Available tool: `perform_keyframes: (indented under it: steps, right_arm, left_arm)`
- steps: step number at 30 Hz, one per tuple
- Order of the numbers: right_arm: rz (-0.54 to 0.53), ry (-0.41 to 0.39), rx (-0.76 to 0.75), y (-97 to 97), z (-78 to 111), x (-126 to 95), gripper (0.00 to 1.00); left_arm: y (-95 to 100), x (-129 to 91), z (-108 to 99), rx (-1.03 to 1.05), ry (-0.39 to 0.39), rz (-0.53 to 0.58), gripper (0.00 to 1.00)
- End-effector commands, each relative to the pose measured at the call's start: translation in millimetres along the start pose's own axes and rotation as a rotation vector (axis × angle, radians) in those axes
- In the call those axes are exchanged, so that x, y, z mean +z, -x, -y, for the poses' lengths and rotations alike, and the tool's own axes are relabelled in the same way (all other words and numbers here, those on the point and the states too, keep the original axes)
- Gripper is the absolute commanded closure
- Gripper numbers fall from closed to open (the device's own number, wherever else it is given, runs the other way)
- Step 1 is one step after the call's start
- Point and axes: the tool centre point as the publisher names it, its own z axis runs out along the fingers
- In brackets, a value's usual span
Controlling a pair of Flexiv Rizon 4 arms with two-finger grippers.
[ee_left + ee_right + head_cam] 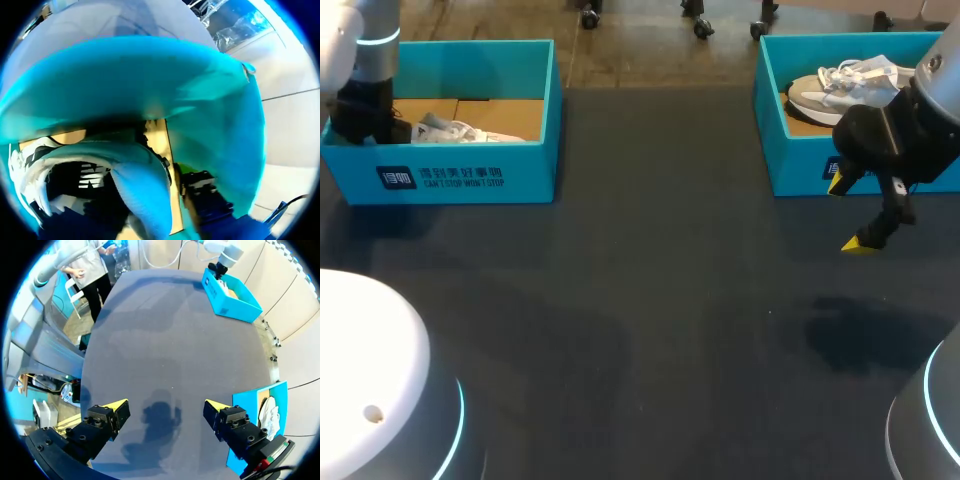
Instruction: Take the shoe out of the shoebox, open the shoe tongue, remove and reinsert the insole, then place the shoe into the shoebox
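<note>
Dark table (670, 300): left gripper (368, 122) buried in shoebox (470, 178) at shoe (450, 130), grip state can't tell. Weak pinch likely drops it or drags box. Right gripper (165, 403) wide open, empty.

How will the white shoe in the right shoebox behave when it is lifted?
Probably light: the white shoe looks like a soft trainer. Its loose laces may dangle or snag on the shoebox wall.

Right gripper (851, 212) hangs tilted, its two yellow-tipped fingers (116, 406) spread wide apart. Left arm (377, 50) stands near-vertical, with the left gripper (360, 118) pointing downward below it.
</note>
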Motion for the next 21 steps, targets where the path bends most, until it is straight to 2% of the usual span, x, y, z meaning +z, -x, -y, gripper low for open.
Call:
perform_keyframes:
  steps: [1,2,5,12,21]
  right_arm:
    - [-0.002,-0.004,0.001,1.7,-1.1,1,0.0]
    - [-0.002,-0.004,0.001,1.7,-1.1,1,0.0]
    - [-0.002,-0.004,0.001,1.7,-1.1,1,0.0]
    - [-0.002,-0.004,0.001,1.7,-1.1,1,0.0]
    - [-0.002,-0.004,0.001,1.7,-1.1,1,0.0]
  left_arm:
    - [-4.0,-5,1,0.007,0.0,0.012,0.03]
    - [-5.6,-10,1,0.009,0.0,0.023,0.0]
    - [-8.3,-26,1,0.026,0.033,0.042,0.0]
    - [-8.7,-50,-1,0.034,0.049,0.055,0.0]
    - [-17.5,-91,11,0.029,0.067,0.138,0.0]
